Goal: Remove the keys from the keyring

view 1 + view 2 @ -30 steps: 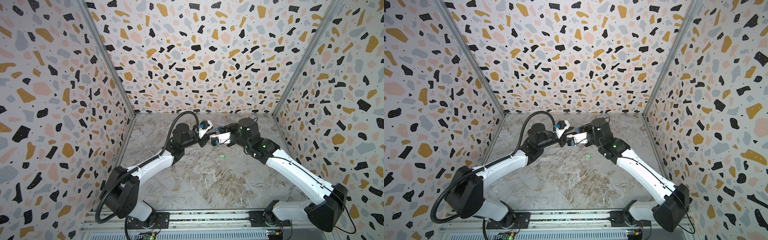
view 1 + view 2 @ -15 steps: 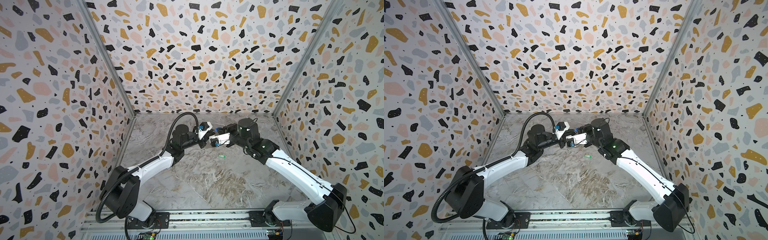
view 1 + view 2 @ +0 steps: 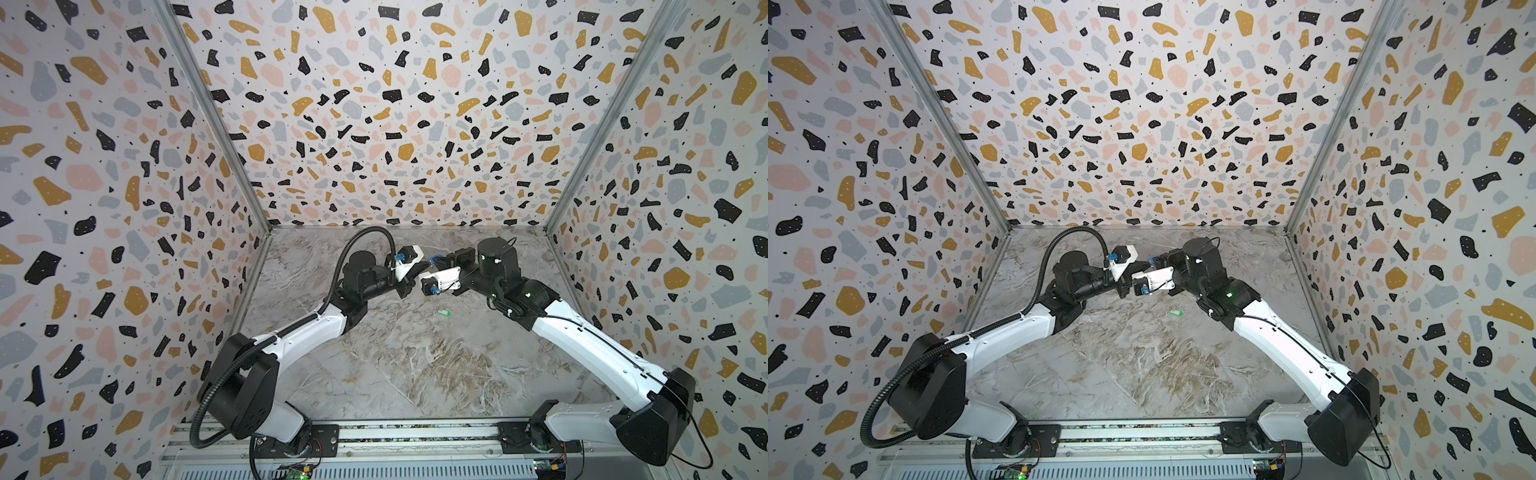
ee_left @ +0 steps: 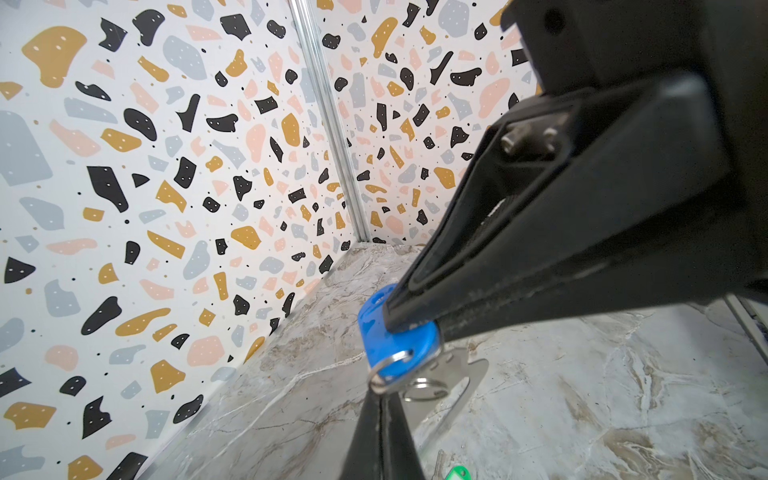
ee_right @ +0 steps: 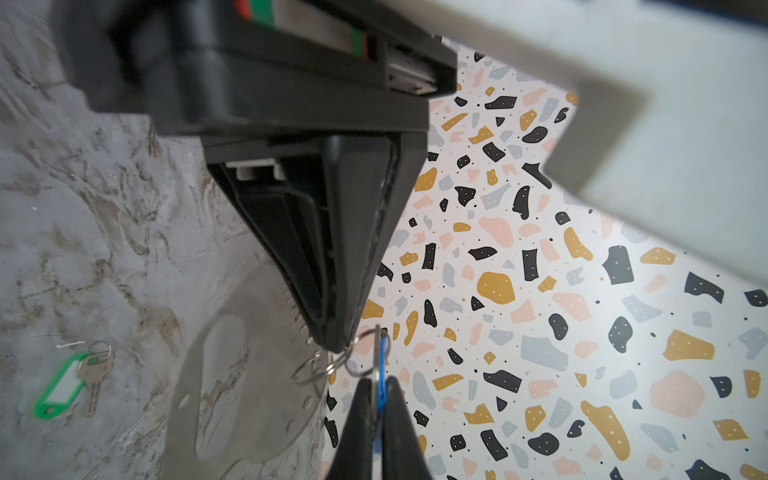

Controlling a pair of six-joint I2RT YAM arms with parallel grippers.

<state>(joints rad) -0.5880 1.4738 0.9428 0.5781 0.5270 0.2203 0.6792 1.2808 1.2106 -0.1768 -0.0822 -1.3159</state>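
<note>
Keyring (image 4: 471,372), lower centre: your left gripper (image 4: 380,399) pinches it, your right gripper (image 4: 411,322) clamps the blue key (image 4: 374,332).

place: robot lab booth, pretty sure
walls: terrazzo-print panels (image 3: 395,124)
tabletop (image 3: 415,365): fake marble
front edge: arms (image 3: 303,332) on metal rail (image 3: 415,442)

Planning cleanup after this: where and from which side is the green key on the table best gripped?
Grip the green key by its plastic tag, from straight above, pinching across the tag's narrow width. It lies flat on the table with nothing close around it; its metal blade is narrower and harder to catch.
</note>
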